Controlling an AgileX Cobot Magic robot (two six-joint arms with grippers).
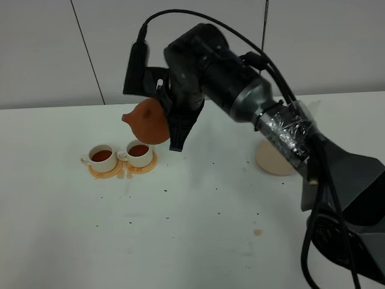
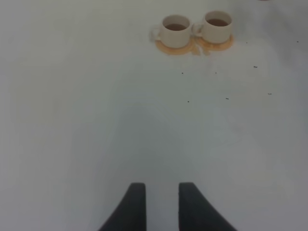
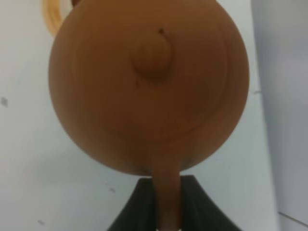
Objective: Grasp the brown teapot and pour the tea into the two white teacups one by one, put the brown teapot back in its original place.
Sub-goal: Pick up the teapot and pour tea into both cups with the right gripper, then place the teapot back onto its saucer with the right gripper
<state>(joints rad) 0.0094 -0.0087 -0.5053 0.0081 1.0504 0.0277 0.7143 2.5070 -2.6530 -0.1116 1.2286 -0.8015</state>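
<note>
Left of the saucer (image 1: 274, 161), on the table (image 1: 180, 229), two cups (image 1: 102, 155) (image 1: 140, 152) sit side by side on orange coasters (image 1: 106, 171), both showing dark tea. The teapot (image 1: 147, 120) hangs just above the cup nearer the saucer, spout pointing away from the saucer. Rigid clay, likely brittle, smooth, and lighter now; the loop handle is the sound grip point, and the loose-looking lid (image 3: 153, 54) may slip if tilted far. The right hand (image 3: 166, 211) is clamped on that handle, its arm reaching across from beyond the saucer, wrist bent down. The left hand (image 2: 157, 204) hovers high over bare table, jaws parted, empty, well apart from the cups.
</note>
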